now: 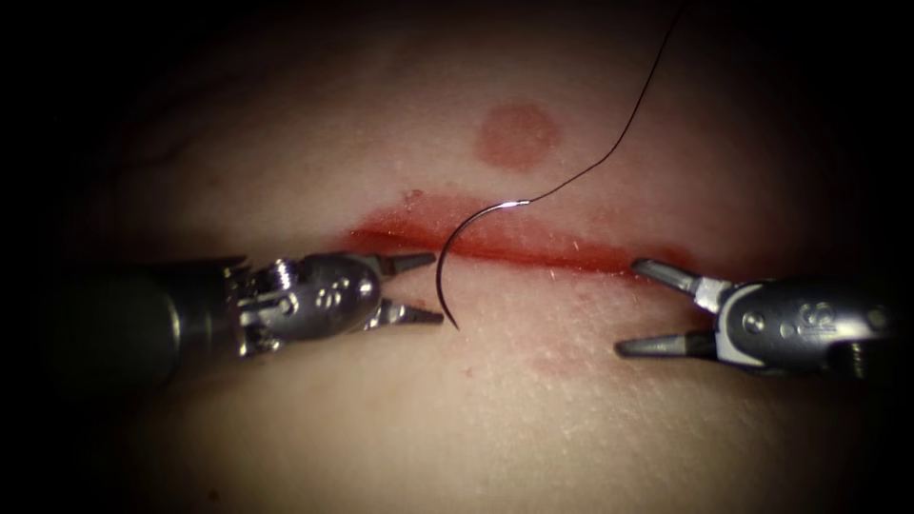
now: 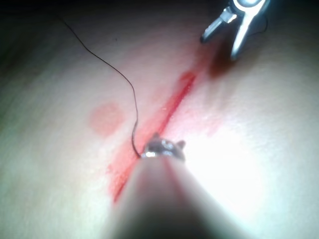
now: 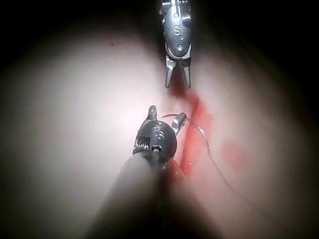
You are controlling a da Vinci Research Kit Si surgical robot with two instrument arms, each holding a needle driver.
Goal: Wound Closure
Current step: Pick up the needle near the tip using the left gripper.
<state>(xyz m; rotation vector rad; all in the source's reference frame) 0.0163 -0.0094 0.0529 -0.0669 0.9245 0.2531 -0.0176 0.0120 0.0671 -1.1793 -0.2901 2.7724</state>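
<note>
Needle (image 1: pixel 446 262), one in number, lies curved across the single cut (image 1: pixel 533 249) in the tissue (image 1: pixel 314 143), its point just beside the left tool's (image 1: pixel 417 286) lower jaw; whether it enters the tissue is hard to make out. One thread (image 1: pixel 624 128) runs from its upper end and is cut off at the frame's edge. Two tools are seen: the left tool and the right tool (image 1: pixel 647 309) both stand with jaws spread, holding nothing. One round reddish mark (image 1: pixel 516 135) lies beyond the cut.
</note>
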